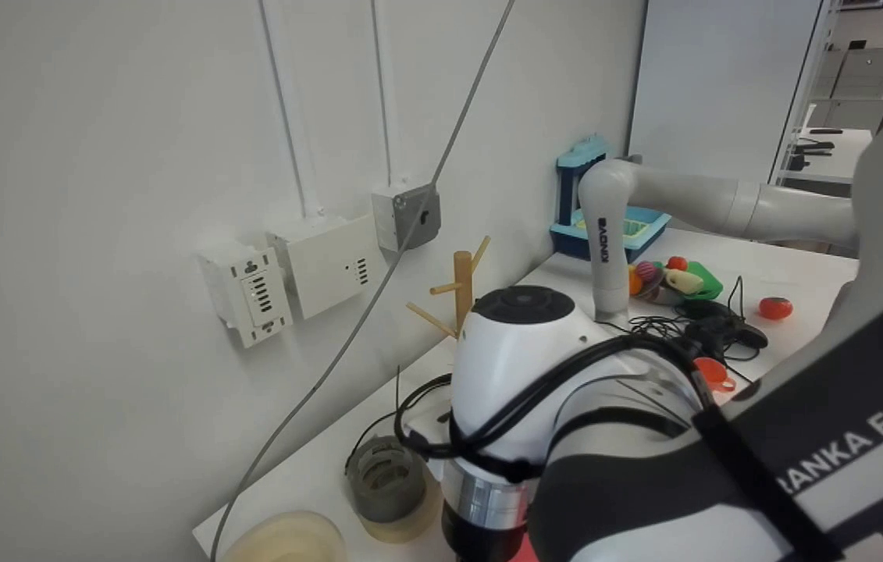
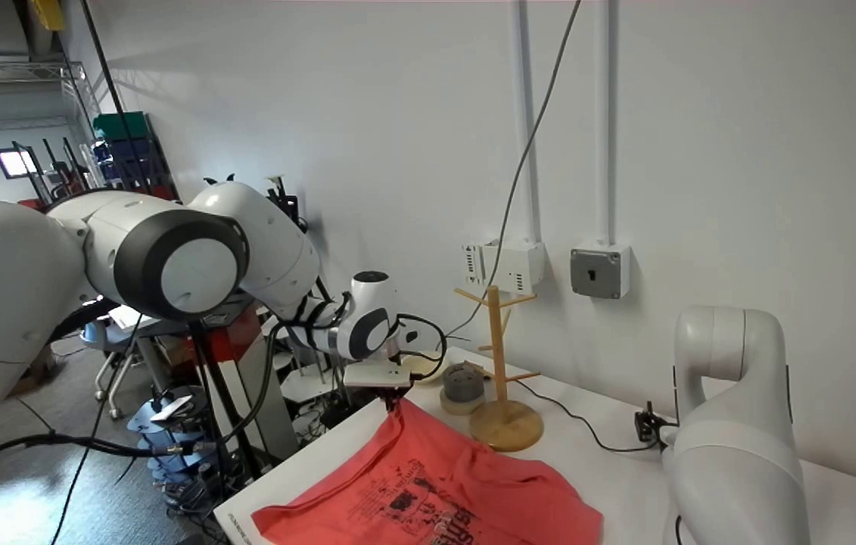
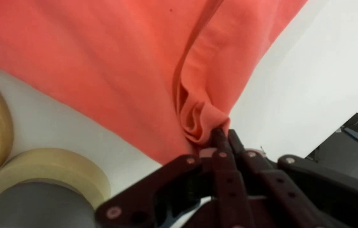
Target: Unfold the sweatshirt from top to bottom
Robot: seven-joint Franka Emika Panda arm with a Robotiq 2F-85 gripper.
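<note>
The coral-red sweatshirt [image 2: 496,484] lies on the white table in an exterior view, with dark print showing on its upper side. One corner is drawn up to a raised point at my gripper [image 2: 393,403]. In the wrist view the sweatshirt [image 3: 103,69] fills the upper left, and its bunched, folded corner runs into the jaws. My gripper [image 3: 226,134] is closed there with the cloth pinched between its fingertips. In an exterior view the arm hides nearly all of the garment, and only a small red patch of the sweatshirt [image 1: 524,551] shows.
A wooden mug tree [image 2: 507,426] stands beside the sweatshirt's wall-side edge. A grey and beige round container [image 2: 463,382] stands near it, close to my gripper. A pale bowl [image 1: 285,538] is at the table's end. Another robot arm [image 2: 730,424] stands further along the table.
</note>
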